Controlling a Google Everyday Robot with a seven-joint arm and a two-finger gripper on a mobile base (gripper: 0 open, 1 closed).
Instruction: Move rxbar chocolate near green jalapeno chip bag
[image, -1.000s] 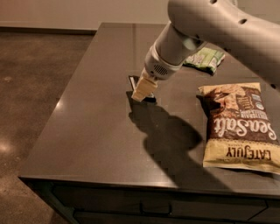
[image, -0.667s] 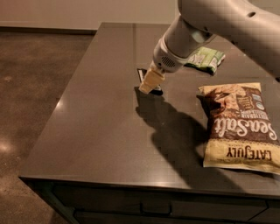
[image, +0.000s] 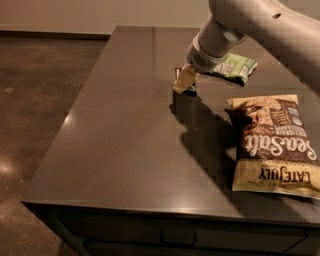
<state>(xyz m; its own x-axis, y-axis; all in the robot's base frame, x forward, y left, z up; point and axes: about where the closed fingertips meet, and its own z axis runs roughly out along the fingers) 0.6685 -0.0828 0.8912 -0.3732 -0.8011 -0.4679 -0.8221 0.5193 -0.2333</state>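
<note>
The gripper (image: 183, 81), jaws pinching the rxbar chocolate (image: 190, 89), hangs low at the far middle of the dark worktop (image: 125, 140), near the green jalapeno chip bag (image: 236, 67); a Sea Salt bag (image: 275, 142) lies closer.

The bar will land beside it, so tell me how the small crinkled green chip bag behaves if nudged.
The crinkled light-green chip bag looks thin and light: probably slides on the smooth dark tabletop. Its creases suggest it crumples, not rolls. The gripper hangs left of it.
</note>
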